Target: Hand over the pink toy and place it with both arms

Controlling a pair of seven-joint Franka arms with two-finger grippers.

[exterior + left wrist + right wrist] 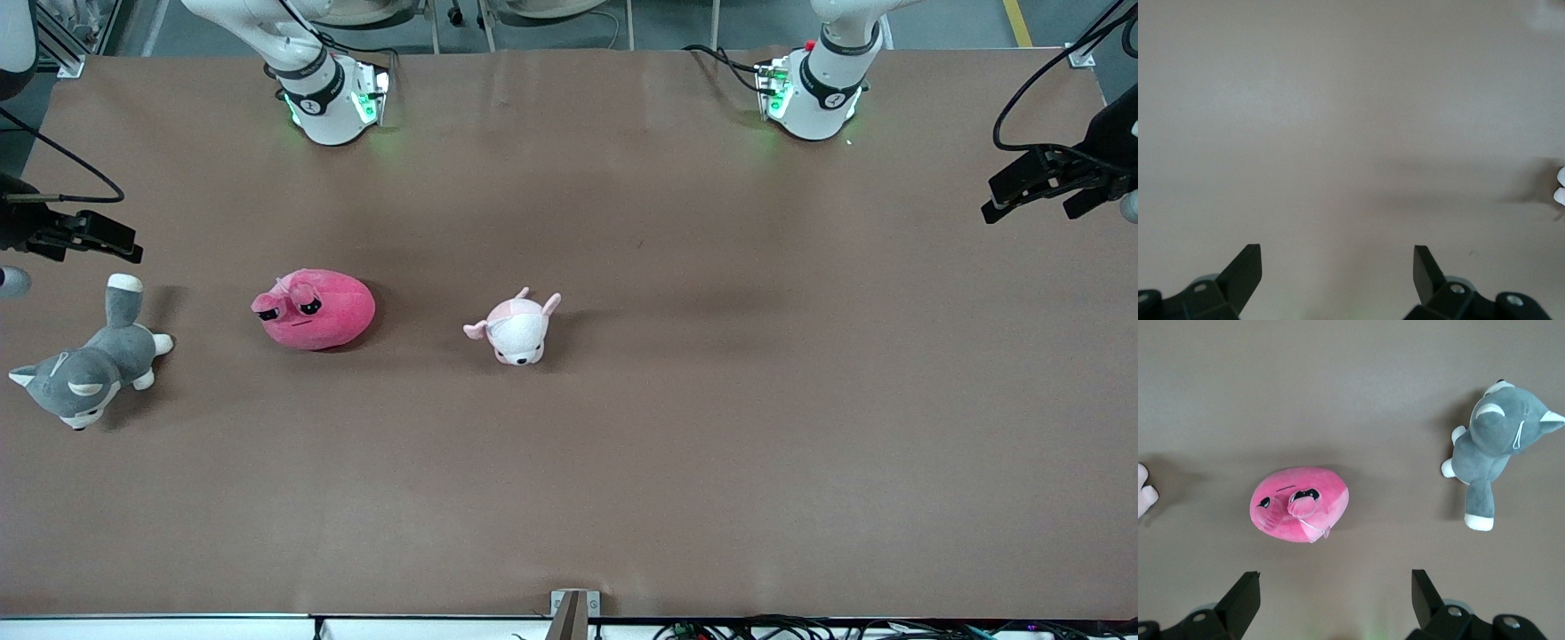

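Pink toy [313, 308] lies on the desk [711, 427] toward the right arm's end, between grey plush [84, 369] and a pale pink-white plush [518, 327], gripped by neither arm. Right gripper [1335, 597] hangs over that end, fingers wide, holding nothing; left gripper [1338, 273] over its own end, the same. This fits a pickup still due or a placement finished.

front: high, faces bases | right wrist: downward, shares pink toy [313, 308]

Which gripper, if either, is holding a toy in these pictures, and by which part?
Neither. The left gripper and right gripper are open; the round pink plush toy lies untouched on the table.
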